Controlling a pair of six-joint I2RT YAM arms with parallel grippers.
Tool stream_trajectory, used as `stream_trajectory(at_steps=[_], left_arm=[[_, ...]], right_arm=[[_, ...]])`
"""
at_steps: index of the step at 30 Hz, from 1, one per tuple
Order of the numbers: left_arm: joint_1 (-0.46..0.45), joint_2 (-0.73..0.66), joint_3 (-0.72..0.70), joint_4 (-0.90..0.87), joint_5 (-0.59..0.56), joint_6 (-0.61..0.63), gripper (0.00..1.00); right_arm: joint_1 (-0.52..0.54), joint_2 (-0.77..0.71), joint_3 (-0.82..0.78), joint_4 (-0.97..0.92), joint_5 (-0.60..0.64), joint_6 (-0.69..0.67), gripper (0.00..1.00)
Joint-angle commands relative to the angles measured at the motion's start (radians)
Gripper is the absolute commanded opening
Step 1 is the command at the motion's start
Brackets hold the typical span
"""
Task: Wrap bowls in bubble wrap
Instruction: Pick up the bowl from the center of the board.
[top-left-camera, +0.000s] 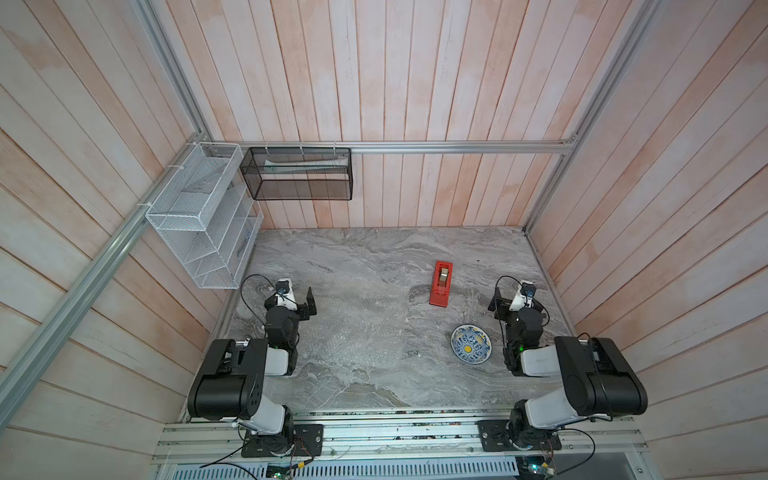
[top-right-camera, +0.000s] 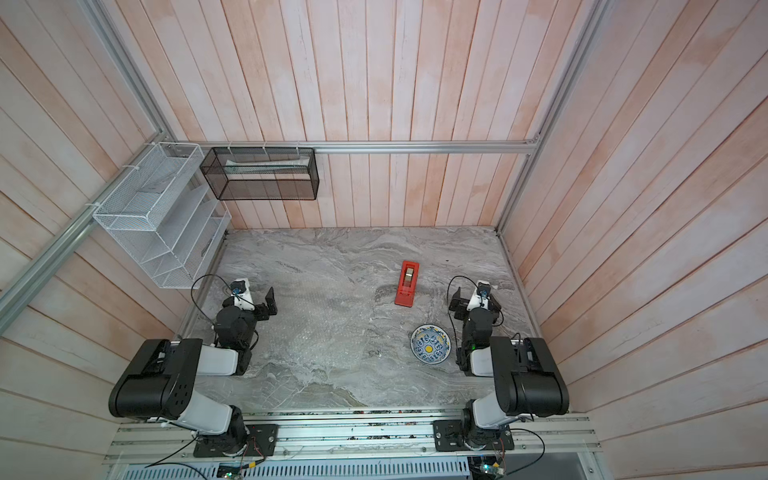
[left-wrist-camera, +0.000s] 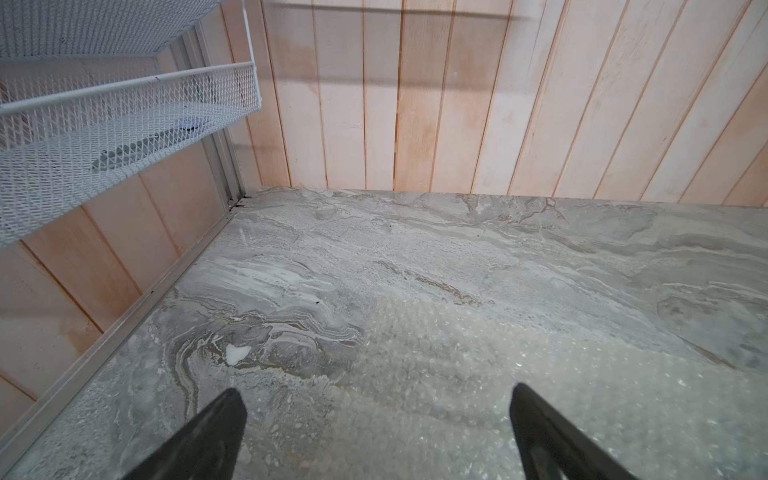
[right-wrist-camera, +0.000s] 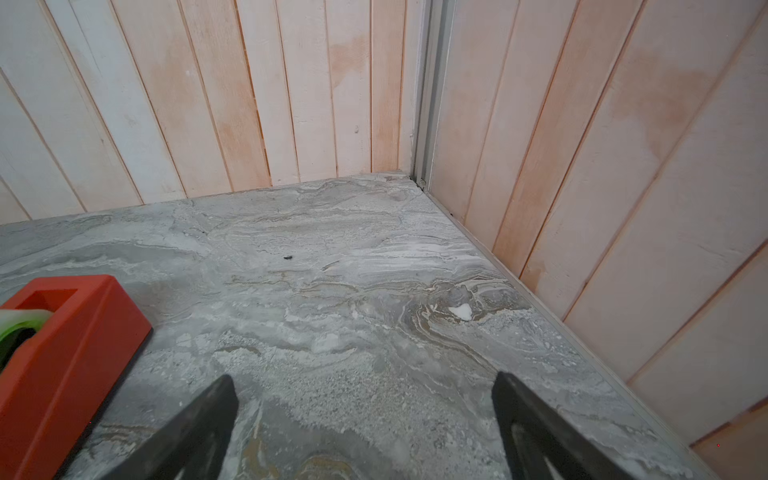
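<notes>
By the left edge of the grey marbled surface (top-left-camera: 374, 386), the left tool (left-wrist-camera: 374, 399) is hanging wide open and empty, over a corner of the clear, whitish bubble wrap sheet (top-left-camera: 353, 328) lying flat left of centre. The sheet is almost vanishing against the marbling, so a pinch is risking a miss. The small round blue-flowered white ceramic bowl (top-left-camera: 471, 344) is sitting near the right edge, off the sheet; its shallow glazed rim could be slipping from the right tool (right-wrist-camera: 361, 386), also gaping empty. The white wire-mesh rack (top-left-camera: 199, 216) is holding something flat, unclear; the black mesh basket (top-left-camera: 299, 174) is carrying a pale roll.
</notes>
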Motion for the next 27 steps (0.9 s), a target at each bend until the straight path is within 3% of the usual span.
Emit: stream_trajectory(at_steps=[1,27], left_arm=[[0.004,0.003,0.017,0.003,0.015,-0.01,1.0],[0.004,0.003,0.015,0.004,0.015,-0.011,1.0]], right_arm=[[0.008,0.01,0.014,0.003,-0.003,-0.007,0.98],[0.006,0.01,0.014,0.0,-0.005,-0.007,0.98]])
